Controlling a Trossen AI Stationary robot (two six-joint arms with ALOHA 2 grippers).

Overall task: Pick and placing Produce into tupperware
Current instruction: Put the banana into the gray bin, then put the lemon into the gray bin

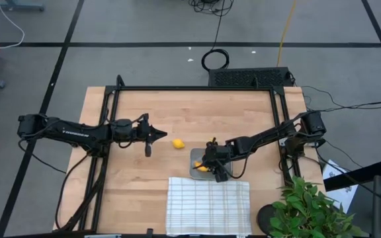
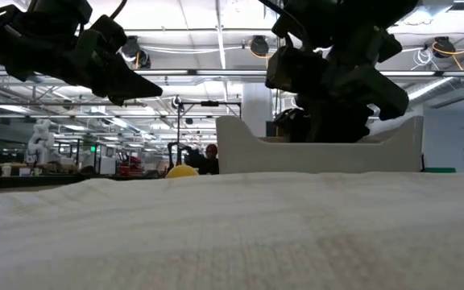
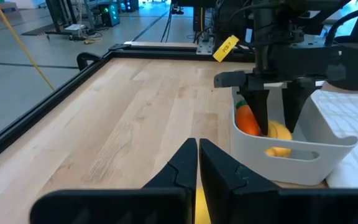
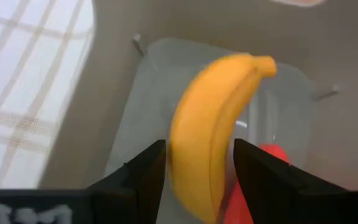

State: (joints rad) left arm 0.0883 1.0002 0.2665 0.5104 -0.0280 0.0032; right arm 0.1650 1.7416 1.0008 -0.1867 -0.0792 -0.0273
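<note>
There is one banana (image 4: pixel 213 130), one carrot (image 3: pixel 247 119) and one lemon (image 1: pixel 178 143). One tupperware (image 3: pixel 303 152) and one checked cloth (image 1: pixel 208 205) lie on the single table (image 1: pixel 144 112).

My right gripper (image 1: pixel 211 164) fills the tupperware (image 1: pixel 197 157) from above, fingers beside the banana (image 4: pixel 213 130) and carrot (image 3: pixel 247 119), so that way in is blocked. The checked cloth (image 1: pixel 208 203) lies against the tupperware's near side. Bare table (image 1: pixel 137 192) lies open left of the tupperware, save the lemon (image 1: pixel 178 143).
</note>
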